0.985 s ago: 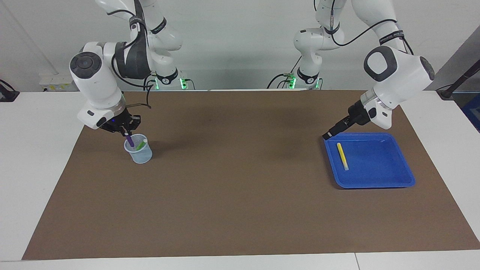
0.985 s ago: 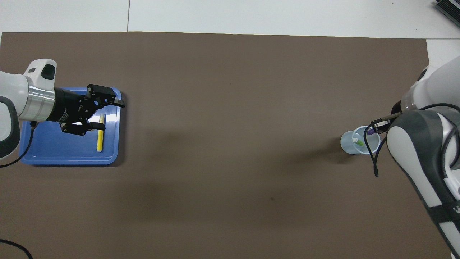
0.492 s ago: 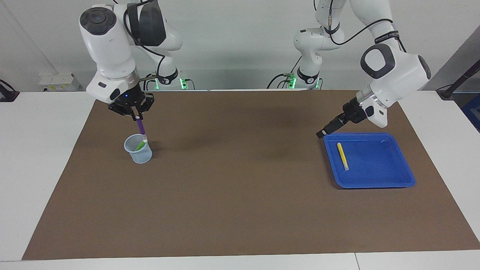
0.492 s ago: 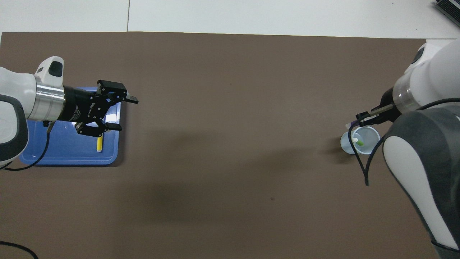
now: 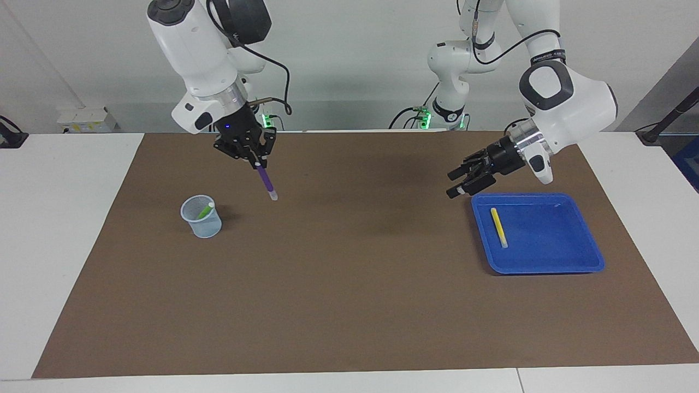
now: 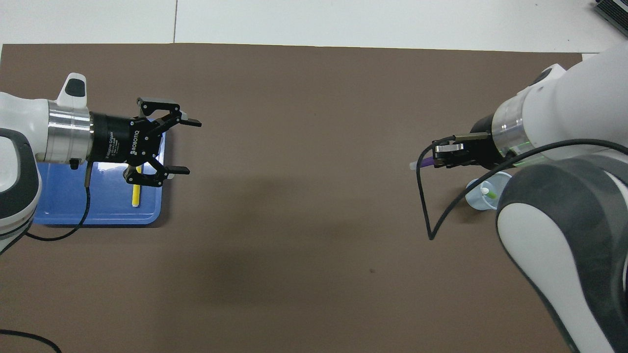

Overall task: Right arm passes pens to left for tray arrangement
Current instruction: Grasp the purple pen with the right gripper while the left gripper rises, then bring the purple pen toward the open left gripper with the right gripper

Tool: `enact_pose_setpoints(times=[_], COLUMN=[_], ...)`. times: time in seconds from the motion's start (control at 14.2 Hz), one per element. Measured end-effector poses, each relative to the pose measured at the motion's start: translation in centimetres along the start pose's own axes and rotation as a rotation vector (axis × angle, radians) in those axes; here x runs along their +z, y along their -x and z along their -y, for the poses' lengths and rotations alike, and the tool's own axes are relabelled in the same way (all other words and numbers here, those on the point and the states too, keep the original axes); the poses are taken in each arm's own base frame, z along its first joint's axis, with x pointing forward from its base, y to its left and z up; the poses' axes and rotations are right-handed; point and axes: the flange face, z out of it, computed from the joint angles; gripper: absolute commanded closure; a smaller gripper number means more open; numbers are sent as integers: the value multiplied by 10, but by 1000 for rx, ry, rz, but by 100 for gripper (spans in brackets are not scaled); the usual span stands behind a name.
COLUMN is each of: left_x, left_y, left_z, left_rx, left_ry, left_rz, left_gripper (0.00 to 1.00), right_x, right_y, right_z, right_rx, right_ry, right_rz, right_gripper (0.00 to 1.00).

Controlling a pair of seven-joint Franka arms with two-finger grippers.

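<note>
My right gripper [image 5: 256, 160] [image 6: 436, 160], with a blue light on its base, is shut on the purple pen [image 5: 266, 183] [image 6: 425, 162]. It holds the pen up in the air over the brown mat, pale tip hanging down. The green pen [image 5: 205, 210] [image 6: 488, 193] stands in the pale-blue cup [image 5: 202, 217] [image 6: 478, 196]. On the blue tray [image 5: 551, 236] [image 6: 64, 202] lies the yellow pen [image 5: 498, 226] [image 6: 136, 196]. My left gripper [image 5: 455, 182] [image 6: 189, 146] hangs open and empty over the mat just off the tray's edge, pointing toward the table's middle.
A brown mat [image 5: 349, 273] [image 6: 304, 147] covers most of the white table. A black cable [image 6: 424, 206] loops down from the right arm's wrist over the mat.
My right gripper has lifted the purple pen out of the cup and carried it up and toward the table's middle. My left gripper has moved off the tray toward the middle too.
</note>
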Motion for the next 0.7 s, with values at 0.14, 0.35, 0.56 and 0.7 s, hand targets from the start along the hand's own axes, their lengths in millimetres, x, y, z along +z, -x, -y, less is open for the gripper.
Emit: enact_pose_setpoints(times=[0.14, 0.35, 0.56, 0.7], left_x=[5, 22, 50, 62], left_y=[4, 22, 53, 72], left_z=[1, 2, 12, 15], left_rx=[-62, -128, -158, -177], left_ry=[4, 23, 66, 84], left_rz=[20, 27, 1, -13], left_gripper=[0, 0, 0, 0], right_x=[10, 32, 59, 66], right_y=[6, 18, 43, 58], right_z=[22, 51, 91, 112], right_rx=[81, 165, 274, 336], right_ry=[-64, -136, -198, -239], right_rz=[-24, -65, -100, -117], right_gripper=[100, 100, 100, 100])
